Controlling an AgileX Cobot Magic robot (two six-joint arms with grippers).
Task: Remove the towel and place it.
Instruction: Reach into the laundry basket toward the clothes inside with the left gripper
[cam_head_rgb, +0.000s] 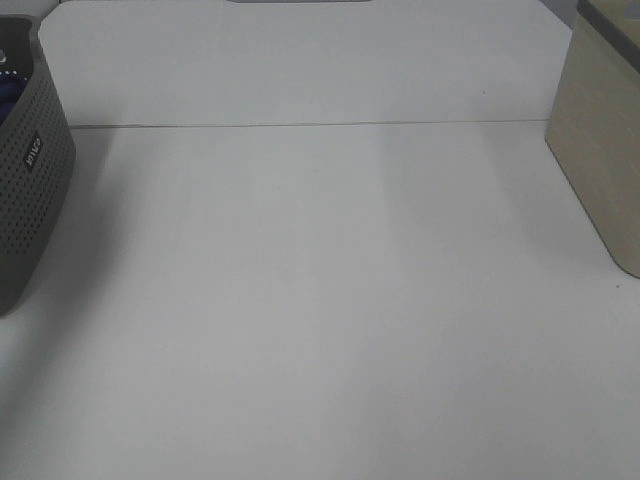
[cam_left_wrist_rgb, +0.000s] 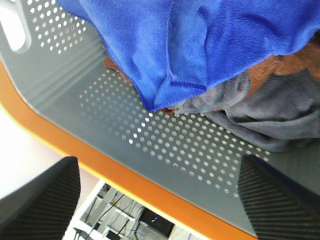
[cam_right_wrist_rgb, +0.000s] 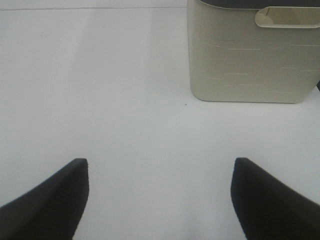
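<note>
Towel (cam_left_wrist_rgb: 200, 40) lies inside the grey basket (cam_left_wrist_rgb: 150, 130), heaped over a brown cloth (cam_left_wrist_rgb: 292, 62) and a grey cloth (cam_left_wrist_rgb: 260, 117) — the basket stands at the left edge of the table (cam_head_rgb: 320, 300). Left gripper (cam_left_wrist_rgb: 157, 175) faces the basket's perforated wall, jaws wide apart, holding nothing, clear of the towel. Right gripper (cam_right_wrist_rgb: 160, 167) is likewise spread and empty over the table, near a beige bin (cam_right_wrist_rgb: 245, 60).

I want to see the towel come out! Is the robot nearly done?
Nothing done yet: the blue towel lies in the grey basket, on other cloths. In hand: the left gripper is open by the basket, empty. Left: grab the towel, lift it out, put it down.
</note>
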